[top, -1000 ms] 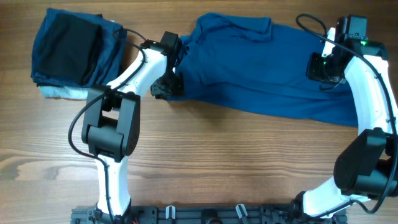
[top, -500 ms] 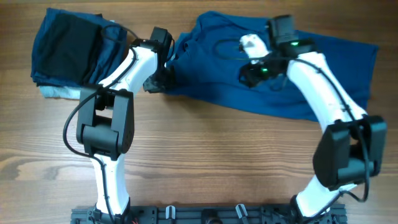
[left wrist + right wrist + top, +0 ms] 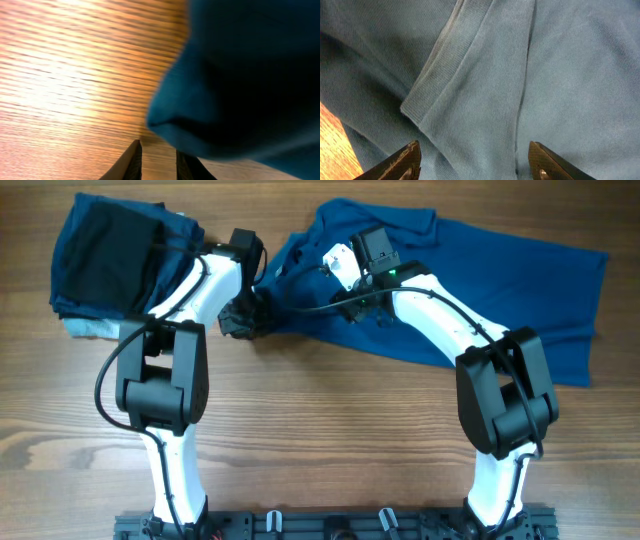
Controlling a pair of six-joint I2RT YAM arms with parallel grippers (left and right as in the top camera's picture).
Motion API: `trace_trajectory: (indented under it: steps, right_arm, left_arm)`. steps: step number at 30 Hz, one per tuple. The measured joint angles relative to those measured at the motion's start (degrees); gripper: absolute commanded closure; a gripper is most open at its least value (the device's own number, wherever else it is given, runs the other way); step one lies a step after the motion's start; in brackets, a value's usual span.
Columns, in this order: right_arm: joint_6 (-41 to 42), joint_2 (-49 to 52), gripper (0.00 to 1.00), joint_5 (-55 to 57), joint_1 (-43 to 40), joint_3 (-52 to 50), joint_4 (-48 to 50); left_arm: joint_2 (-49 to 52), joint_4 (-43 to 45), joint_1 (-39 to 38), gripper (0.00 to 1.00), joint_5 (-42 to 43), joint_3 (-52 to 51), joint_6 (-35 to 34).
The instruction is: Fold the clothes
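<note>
Here the shirt (image 3: 520, 280) lies spread over the far middle and right of the worktop (image 3: 330, 440). The right gripper (image 3: 476, 162) hovers wide open above a folded hem near its left end, holding nothing. The left gripper (image 3: 156, 161), only narrowly open and empty, sits at the shirt's left edge.

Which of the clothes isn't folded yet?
The big blue shirt, spread across the table. The black one and the pale one lie folded, stacked.

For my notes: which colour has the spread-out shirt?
The shirt is plain medium blue, clearest from the right wrist.
</note>
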Motion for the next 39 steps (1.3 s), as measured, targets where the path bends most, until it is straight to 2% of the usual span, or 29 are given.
trace_trajectory:
  steps: [2,7,14,16,19,20,25,28,32,33,35,36,37,38,39]
  right_arm:
    - [2.3,0.4,0.45,0.2,0.3,0.0,2.5]
    - [10.7,1.2,0.46,0.2,2.0,0.0,3.4]
    - [12.2,6.2,0.45,4.5,7.0,0.0,6.4]
    - [12.5,6.3,0.56,6.2,7.0,0.0,7.4]
    - [13.8,6.3,0.85,12.0,7.0,0.0,7.9]
    - [14.2,6.3,0.91,13.0,7.0,0.0,7.9]
    - [14.5,6.3,0.92,17.5,7.0,0.7,8.6]
    - [13.6,6.3,0.91,20.3,6.5,1.8,12.2]
    - [12.1,6.3,0.84,21.2,4.3,1.9,14.5]
    - [11.9,6.3,0.8,21.6,2.9,1.9,15.5]
    - [11.7,6.3,0.61,21.5,0.5,1.9,17.7]
    - [11.8,6.3,0.57,20.9,-0.4,1.9,18.4]
    - [11.8,6.3,0.42,20.0,-1.6,1.9,20.0]
    - [12.1,6.3,0.32,19.4,-2.6,2.0,21.3]
    - [12.8,6.3,0.3,19.1,-3.5,2.0,22.9]
  left_arm:
    - [0.0,0.0,0.6,0.77,0.0,-0.9,-0.2]
    - [-0.3,0.7,0.6,0.72,0.0,-1.2,-0.2]
    - [-0.3,1.0,0.6,0.72,0.2,-1.2,-0.3]
    - [-0.3,1.0,0.6,0.71,0.2,-1.2,-0.3]
    - [-0.3,1.0,0.6,0.71,0.2,-1.2,-0.3]
    - [-0.3,1.0,0.6,0.71,0.2,-1.2,-0.3]
    - [-0.3,1.0,0.6,0.71,0.2,-1.2,-0.3]
    - [-0.3,1.0,0.6,0.7,0.2,-1.2,-0.3]
    - [-0.3,0.7,0.6,0.68,0.2,-1.3,-0.3]
    - [-0.3,0.7,0.6,0.67,0.2,-1.3,-0.3]
    - [-0.3,0.7,0.6,0.67,0.2,-1.3,-0.3]
    - [-0.3,0.7,0.6,0.67,0.2,-1.3,-0.3]
    - [-0.3,0.7,0.6,0.66,0.2,-1.3,-0.3]
    - [-0.3,0.7,0.6,0.66,0.2,-1.3,-0.3]
    - [-0.3,0.7,0.6,0.66,0.2,-1.3,-0.3]
